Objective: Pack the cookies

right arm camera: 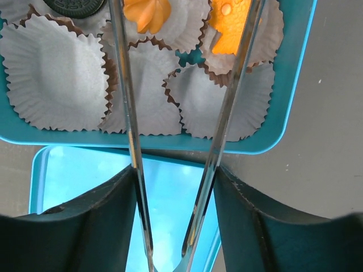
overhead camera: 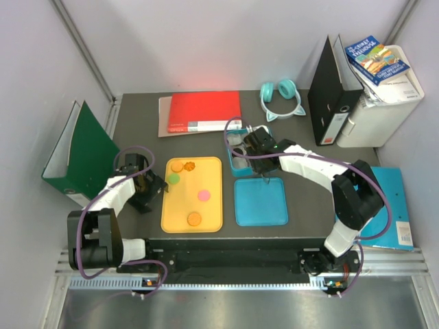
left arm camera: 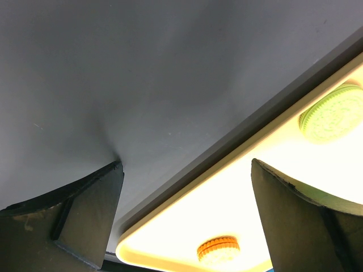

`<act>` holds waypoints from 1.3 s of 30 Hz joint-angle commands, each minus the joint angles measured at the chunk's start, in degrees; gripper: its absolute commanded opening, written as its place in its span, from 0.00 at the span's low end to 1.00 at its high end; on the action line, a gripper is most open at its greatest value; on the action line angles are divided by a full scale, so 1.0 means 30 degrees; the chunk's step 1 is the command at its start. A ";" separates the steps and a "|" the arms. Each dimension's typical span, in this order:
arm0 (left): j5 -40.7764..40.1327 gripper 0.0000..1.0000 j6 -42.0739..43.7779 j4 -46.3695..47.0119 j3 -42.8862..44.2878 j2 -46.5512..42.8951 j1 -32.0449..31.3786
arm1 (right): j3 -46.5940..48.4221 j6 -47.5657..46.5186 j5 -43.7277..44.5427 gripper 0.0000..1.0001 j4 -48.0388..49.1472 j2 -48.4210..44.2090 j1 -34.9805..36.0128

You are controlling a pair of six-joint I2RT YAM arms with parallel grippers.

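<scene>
Cookies lie in two places on the dark table: five are loose on the yellow tray at its middle, and three sit in the teal box just off the tray's far right corner. The right arm reaches forward and to the left from its base, its forearm slanting across to that box. The right gripper is clamped on metal tongs, whose two blades splay apart over the box, their tips outside the wrist view. The left arm is folded short. The left gripper sits low at the tray's left edge, jaws spread wide around nothing, one finger over bare table and the other over the tray. A green cookie lies beyond the finger over the tray, and an orange cookie shows low between the fingers; neither is touched. A shallow teal lid lies just right of the tray, on the near side of the box. The box is lined with crinkled paper cups. The three nearest cups are bare; the far ones hold a black cookie and two orange ones, both of them between the blades. On the tray, a pink cookie lies near the centre.
</scene>
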 commanded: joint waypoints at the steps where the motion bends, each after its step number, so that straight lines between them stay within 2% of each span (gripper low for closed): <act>1: 0.0312 0.98 -0.0151 0.0769 -0.0362 0.0208 -0.0004 | 0.0014 0.0193 -0.0179 0.52 0.0329 -0.1164 -0.0237; 19: 0.0165 0.98 -0.0093 0.0681 -0.0274 0.0150 -0.0004 | 0.1450 -0.0217 0.1606 0.50 -0.2423 -0.6260 -0.0208; 24: 0.0195 0.98 -0.0122 0.0710 -0.0245 0.0150 0.0024 | 0.0193 0.0483 0.3538 0.47 -0.2776 -0.8513 -0.0208; 25: 0.0224 0.98 -0.0122 0.0710 -0.0245 0.0150 -0.0004 | -0.0013 0.0776 0.4790 0.46 -0.3038 -0.8635 -0.0208; 28: 0.0283 0.98 -0.0093 0.0739 -0.0215 0.0179 -0.0005 | -0.1008 0.2211 0.6176 0.45 -0.4444 -0.8840 -0.0500; 34: 0.0605 0.98 -0.0035 0.0827 -0.0274 0.0150 -0.0005 | -0.4783 0.5112 0.5391 0.40 -0.4652 -1.0595 -0.1406; 39: 0.0927 0.98 -0.0093 0.1090 -0.0333 0.0150 -0.0034 | -0.5902 0.6168 0.5035 0.41 -0.5413 -1.0715 -0.1936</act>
